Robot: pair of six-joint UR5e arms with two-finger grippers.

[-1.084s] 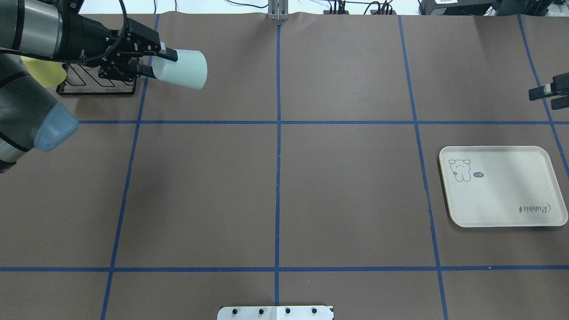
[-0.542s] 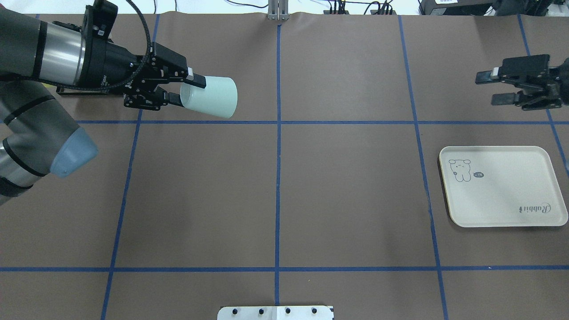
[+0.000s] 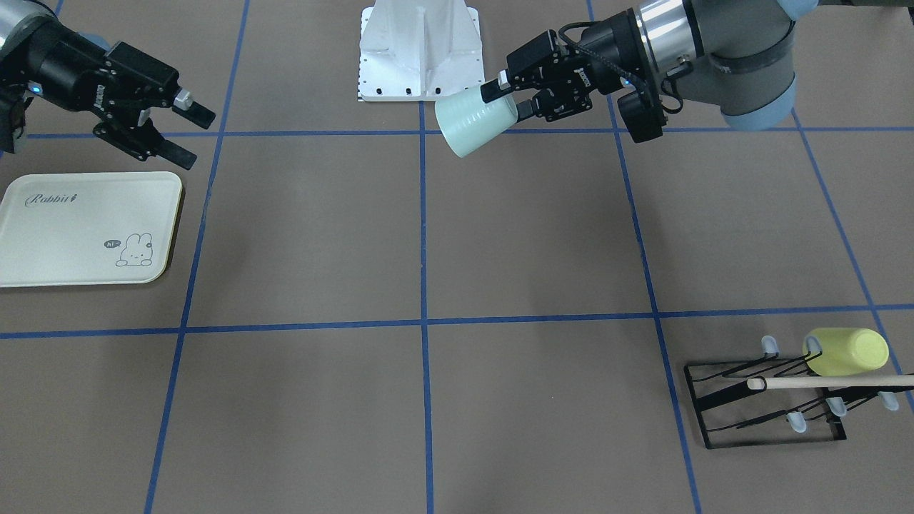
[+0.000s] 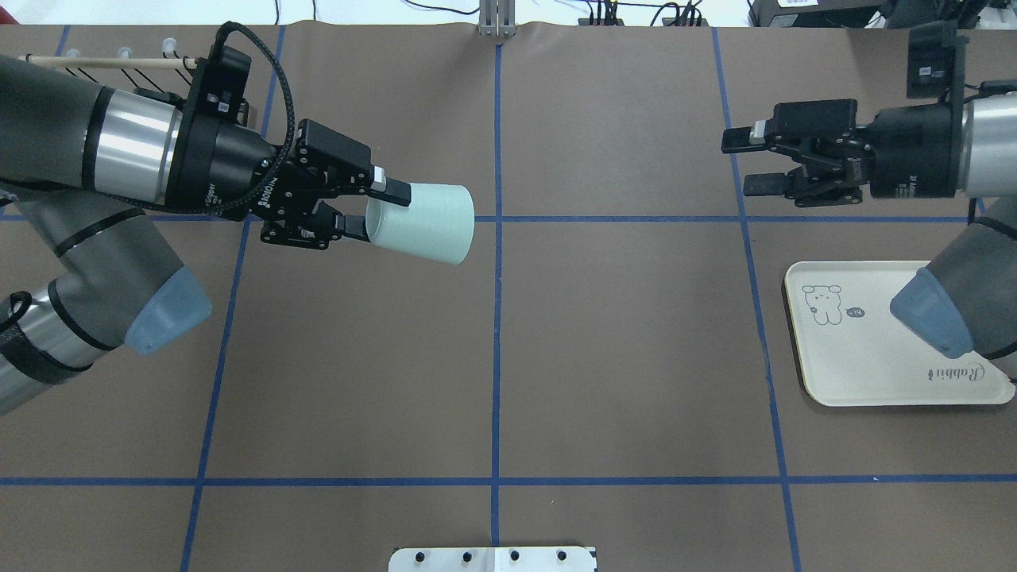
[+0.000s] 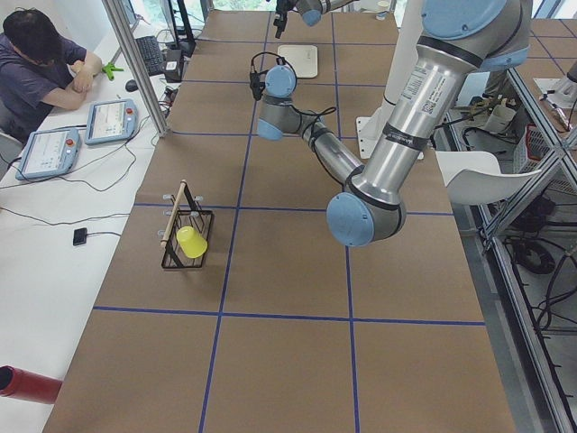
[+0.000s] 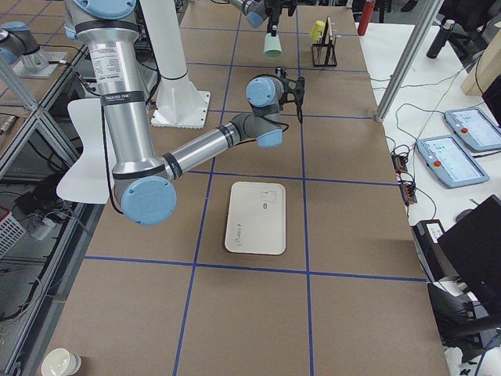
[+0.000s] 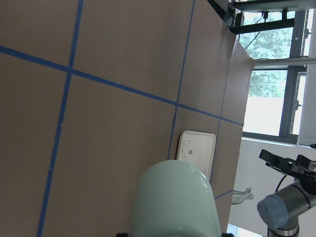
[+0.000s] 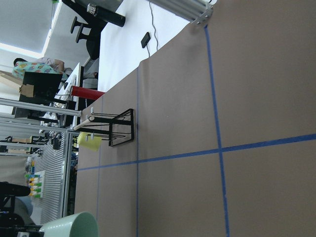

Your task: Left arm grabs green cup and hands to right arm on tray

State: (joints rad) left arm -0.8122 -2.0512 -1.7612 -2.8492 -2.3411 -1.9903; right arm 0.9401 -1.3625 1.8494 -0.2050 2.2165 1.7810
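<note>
Nearest me, the tray [image 4: 866,357] lies flat at the table's [image 4: 620,357] right. Beyond it, my left gripper [image 4: 377,210] is clamped on the green cup [image 4: 425,222], seemingly at its base, sideways above the table; my right gripper [image 4: 745,163] faces it, fingers [image 4: 739,141] apart, well clear.

The surface [image 4: 620,357] wears matt brown paper, gridded with blue tape [image 4: 496,357]. The green cup [image 4: 425,225] is smooth plastic with a soft sheen, and the yellow-green cup [image 3: 850,352] looks alike. The tray [image 4: 874,373] is matt cream plastic with dark print. The left arm [image 4: 127,151] and right arm [image 4: 989,135] show bright brushed metal bands, dull grey tubes and pale blue plastic caps. The left end effector [image 4: 373,210] and right end effector [image 4: 737,164] are matt black. The rack [image 3: 714,400] is thin black wire carrying a bare wooden dowel [image 3: 821,383]. The base plate [image 3: 421,50] looks like white-painted metal.
</note>
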